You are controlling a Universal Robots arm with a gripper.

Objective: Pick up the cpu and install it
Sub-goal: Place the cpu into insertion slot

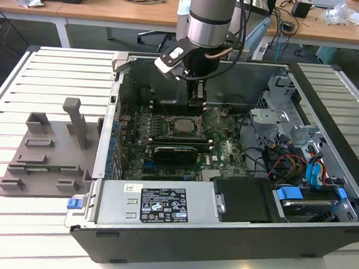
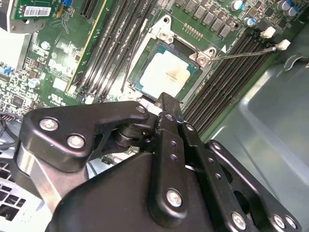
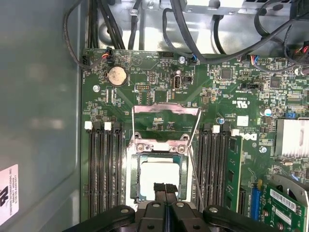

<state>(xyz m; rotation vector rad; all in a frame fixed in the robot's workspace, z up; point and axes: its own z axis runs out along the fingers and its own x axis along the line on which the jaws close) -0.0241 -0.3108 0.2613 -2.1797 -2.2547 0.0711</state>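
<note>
Black linkage of my gripper [image 3: 164, 187] [image 2: 166, 102] lies nearest the lens in both wrist views. Its jaws are together with nothing clamped between them, and their tips are poised at one edge of the cpu [image 3: 157, 173]. I cannot tell whether they touch it. The cpu [image 2: 166, 72] lies flat inside the socket frame [image 3: 159, 145], pale top plate upward, and I judge it placed but not yet locked. The load plate [image 3: 166, 108] is hinged open beyond it and the retention lever [image 2: 246, 52] is released.

Memory slots [image 3: 104, 164] flank the socket on both sides. A coin cell [image 3: 116, 76] sits farther up the board.

In the exterior view the arm descends into the open computer case [image 1: 192, 231], which rests on the slatted counter [image 1: 50, 73]. The grey holder tray [image 1: 46, 157] stands well apart, toward the exterior view's left.

To seat the chip well, I judge that any contact should be light and vertical. Sideways drag risks the socket contacts, and all four edges should lie level in the frame.
</note>
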